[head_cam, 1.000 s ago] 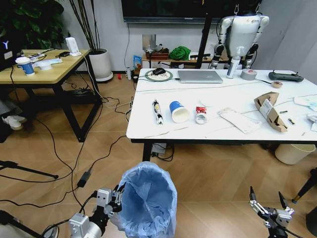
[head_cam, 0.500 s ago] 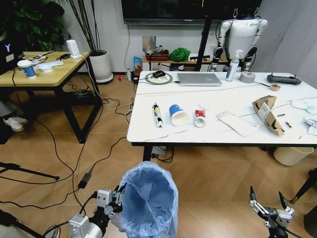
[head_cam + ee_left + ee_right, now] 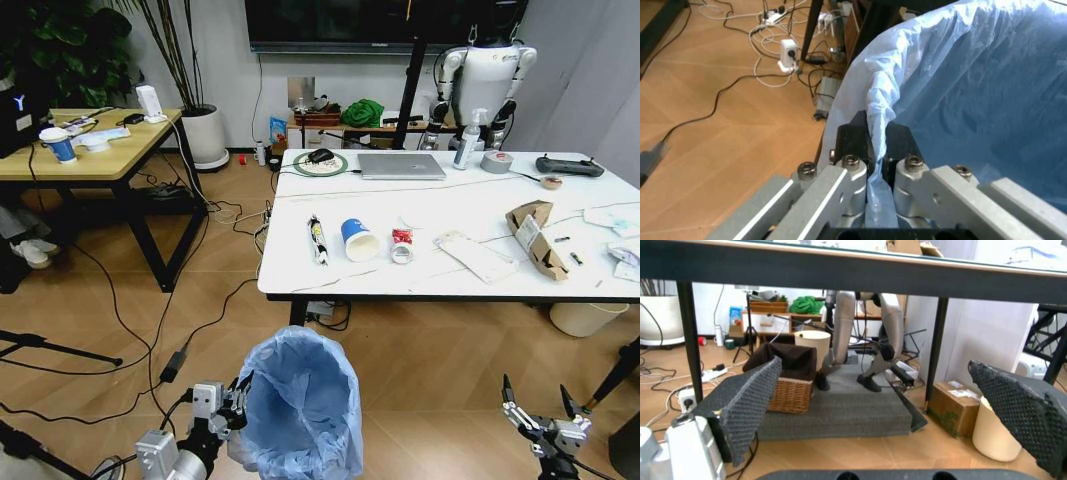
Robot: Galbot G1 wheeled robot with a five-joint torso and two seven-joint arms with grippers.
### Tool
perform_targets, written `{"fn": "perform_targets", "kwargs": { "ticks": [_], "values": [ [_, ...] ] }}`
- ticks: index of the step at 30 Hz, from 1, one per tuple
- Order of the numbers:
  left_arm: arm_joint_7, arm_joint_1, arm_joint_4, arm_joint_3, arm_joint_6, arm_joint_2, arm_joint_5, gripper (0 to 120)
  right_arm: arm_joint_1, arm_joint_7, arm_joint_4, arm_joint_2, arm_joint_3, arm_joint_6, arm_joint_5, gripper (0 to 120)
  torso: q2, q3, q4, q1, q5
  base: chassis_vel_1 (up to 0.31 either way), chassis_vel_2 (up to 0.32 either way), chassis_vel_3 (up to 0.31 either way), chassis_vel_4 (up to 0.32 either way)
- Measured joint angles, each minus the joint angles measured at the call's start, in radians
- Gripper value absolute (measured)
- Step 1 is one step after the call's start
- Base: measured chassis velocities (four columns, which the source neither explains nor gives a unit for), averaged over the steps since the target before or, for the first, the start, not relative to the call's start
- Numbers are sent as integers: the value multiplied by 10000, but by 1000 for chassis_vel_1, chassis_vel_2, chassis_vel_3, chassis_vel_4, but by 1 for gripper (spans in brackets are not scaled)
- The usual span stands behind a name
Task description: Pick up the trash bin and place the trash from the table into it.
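The trash bin (image 3: 298, 405), lined with a light-blue bag, stands low in front of the robot, its rim pinched between the clenched fingers of the left tool (image 3: 871, 150), bag plastic bunched in the grip. Ahead and above lies the marble worktop (image 3: 480, 200), where the paper cup (image 3: 359, 239), tube wrapper (image 3: 317, 238), red wrapper (image 3: 402, 241) and torn cardboard box (image 3: 533, 235) wait. The right tool (image 3: 540, 418) hangs released, low on the right, nearer the cardboard box.
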Motion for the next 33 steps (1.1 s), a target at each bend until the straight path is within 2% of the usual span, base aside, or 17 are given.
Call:
{"fn": "perform_targets", "kwargs": {
  "ticks": [20,33],
  "values": [
    [-222,-376,-57,-36,228,186,-635,0,150,-51,-166,155,-16,53,-116,100,975,549,-1,427,0,0,0,0,0],
    [-244,-20,-112,-155,262,76,-636,0,244,-55,-44,31,-242,-62,-128,100,1651,922,0,729,0,0,0,0,0]
  ]
}}
